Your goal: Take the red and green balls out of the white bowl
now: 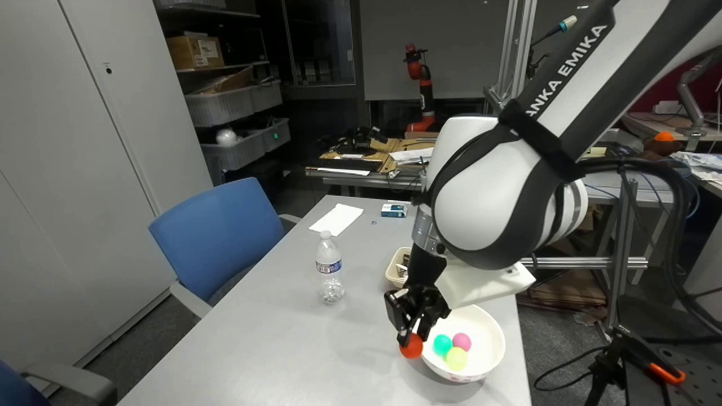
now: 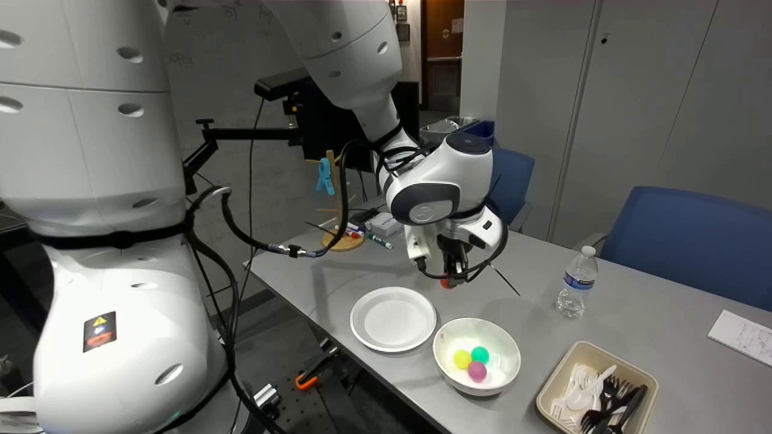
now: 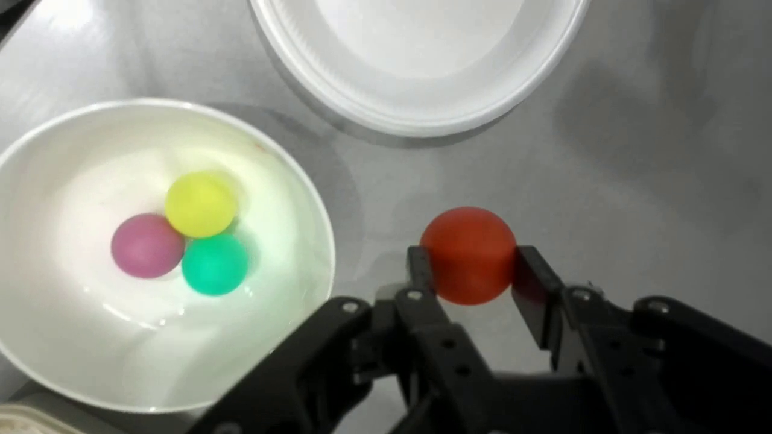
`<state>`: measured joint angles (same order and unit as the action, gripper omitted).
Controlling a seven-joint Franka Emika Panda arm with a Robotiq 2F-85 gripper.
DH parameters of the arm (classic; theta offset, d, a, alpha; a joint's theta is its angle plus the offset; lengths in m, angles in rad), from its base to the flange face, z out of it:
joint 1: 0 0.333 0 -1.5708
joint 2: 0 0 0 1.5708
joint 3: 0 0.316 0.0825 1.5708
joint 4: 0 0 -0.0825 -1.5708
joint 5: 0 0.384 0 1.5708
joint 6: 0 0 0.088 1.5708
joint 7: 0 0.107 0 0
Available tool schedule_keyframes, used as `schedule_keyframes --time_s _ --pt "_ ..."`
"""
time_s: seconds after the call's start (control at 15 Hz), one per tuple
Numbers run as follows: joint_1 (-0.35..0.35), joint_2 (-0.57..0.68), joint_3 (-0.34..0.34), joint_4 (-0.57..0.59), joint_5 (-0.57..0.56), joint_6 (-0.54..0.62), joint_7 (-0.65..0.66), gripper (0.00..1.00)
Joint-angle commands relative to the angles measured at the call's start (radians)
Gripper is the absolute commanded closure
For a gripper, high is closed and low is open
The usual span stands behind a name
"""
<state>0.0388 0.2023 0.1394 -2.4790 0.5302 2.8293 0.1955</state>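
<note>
Grey surface [image 1: 293, 349] lay beneath the pincer [image 3: 471, 265], clamped on the red ball [image 3: 467, 241]; lowering it fully before release seemed wise, lest the ball roll away.

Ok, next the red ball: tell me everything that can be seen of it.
The red ball is small, round and plain, with a mostly matte surface, perhaps plastic or foam. The claw grips it from two opposite sides and hides part of it in both exterior views. It is outside the white bowl and appears held above the gray table, touching nothing else that shows.
</note>
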Motion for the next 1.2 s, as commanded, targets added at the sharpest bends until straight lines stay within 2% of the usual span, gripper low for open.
schedule_keyframes --time_s 0.0,0.27,0.67,1.13 --pt "-0.033 0.027 0.041 0.003 0.091 -0.07 -0.098 0.87" --pt "-0.022 0.096 0.037 0.003 0.113 -0.074 -0.119 0.87" --pt "-0.037 0.224 0.07 0.031 0.124 -0.055 -0.123 0.87" --pt "-0.065 0.292 0.109 0.072 0.145 -0.044 -0.126 0.87"
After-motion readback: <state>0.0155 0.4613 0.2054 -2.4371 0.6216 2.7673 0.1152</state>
